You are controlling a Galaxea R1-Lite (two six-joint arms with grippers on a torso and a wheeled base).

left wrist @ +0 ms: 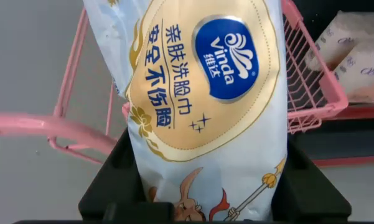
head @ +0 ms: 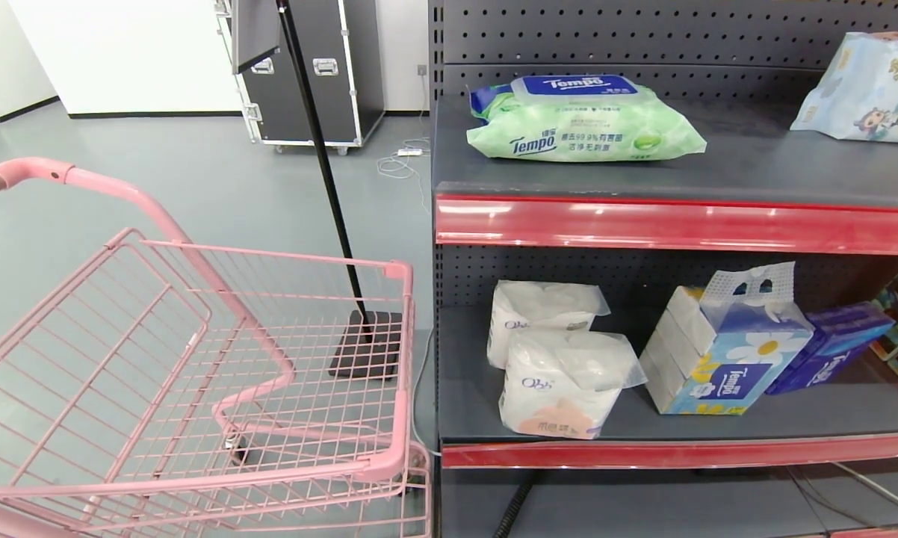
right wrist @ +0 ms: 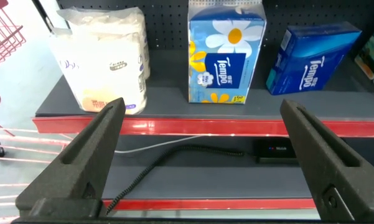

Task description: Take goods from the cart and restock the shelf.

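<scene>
Showing one item in hand, off the shelf (head: pixel 643 224). The shelf has two dark boards with red edge strips. The upper board carries green wipes (head: pixel 583 119); the lower carries white rolls (head: pixel 561 381) and a flowered tissue bundle (head: pixel 733 359). The pink wire cart (head: pixel 400 373) stands just left of the shelf. The pack (left wrist: pixel 199 93) is a tall film-wrapped bag of face towels, out on the cart side of the shelf and not yet on either board. The left claw (left wrist: pixel 208 186) pinches the pack at one end, a dark finger on each flank, so most of its length stands away from the grip. The right claw (right wrist: pixel 202 168) is spread wide with nothing in it, facing the lower board's edge.

Handling, as judged: the pack is light, soft and compressible, and its wrapper is glossy and probably slick. Held by the end, it may sag or slide. A firm hold across the broad faces, nearer mid-length, would suit it better. It is not fragile, so setting it down flat needs little care.
</scene>
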